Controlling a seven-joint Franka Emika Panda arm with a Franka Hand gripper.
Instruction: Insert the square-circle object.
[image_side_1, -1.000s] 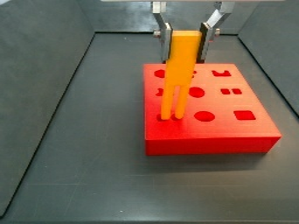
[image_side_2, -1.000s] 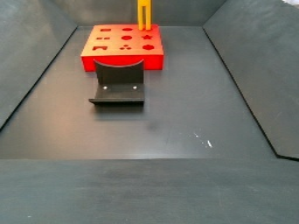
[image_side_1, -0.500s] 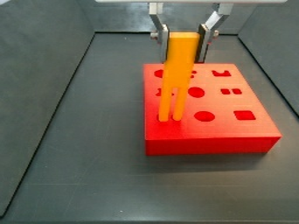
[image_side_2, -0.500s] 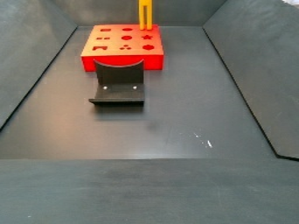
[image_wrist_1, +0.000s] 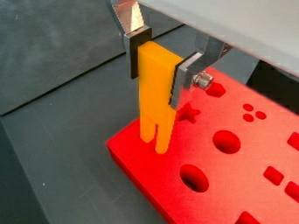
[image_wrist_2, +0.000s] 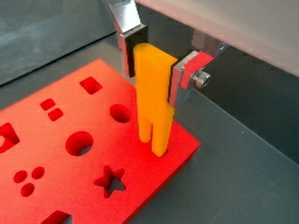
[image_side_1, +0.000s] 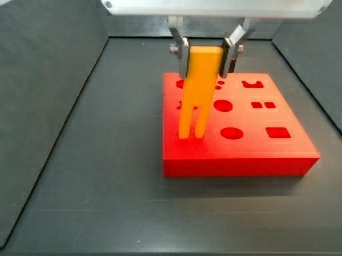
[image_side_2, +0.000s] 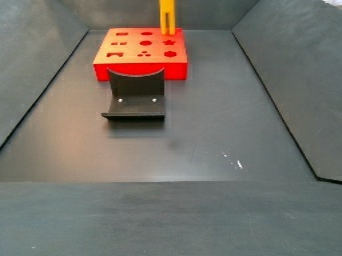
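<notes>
Claw (image_wrist_1: 160, 63) clamps the upright square-circle object (image_wrist_1: 156, 96) above the red block (image_side_1: 241, 135) — prong tips near its surface, contact unclear; a side view crops the bar's top (image_side_2: 167, 20).

The gripper (image_wrist_1: 159, 63) above the red block (image_side_1: 254, 150) has fingers (image_wrist_1: 135, 42) of flat silver metal with dark matt pads. The square-circle object (image_wrist_1: 156, 96) it holds looks smooth orange-yellow plastic. The block looks smooth matt plastic; the floor (image_side_2: 187, 130) is dark and matt.
</notes>
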